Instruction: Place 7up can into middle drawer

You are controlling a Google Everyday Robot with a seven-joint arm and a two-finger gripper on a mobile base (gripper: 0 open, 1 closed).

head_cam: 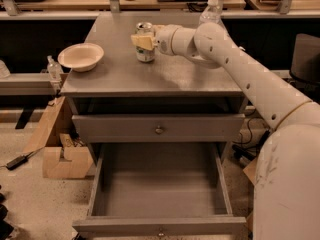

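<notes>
The 7up can, silver-white with green markings, stands upright on the grey cabinet top, towards the back, left of the middle. My gripper has come in from the right and is at the can's upper part, closing, with one pale finger lying across the can's front. The middle drawer is pulled out below, its plain grey inside bare, with its knob at the front edge.
A cream bowl sits at the left of the cabinet top. A clear water bottle stands at the back right, behind my arm. The upper drawer is slightly open. A cardboard box lies on the floor at the left.
</notes>
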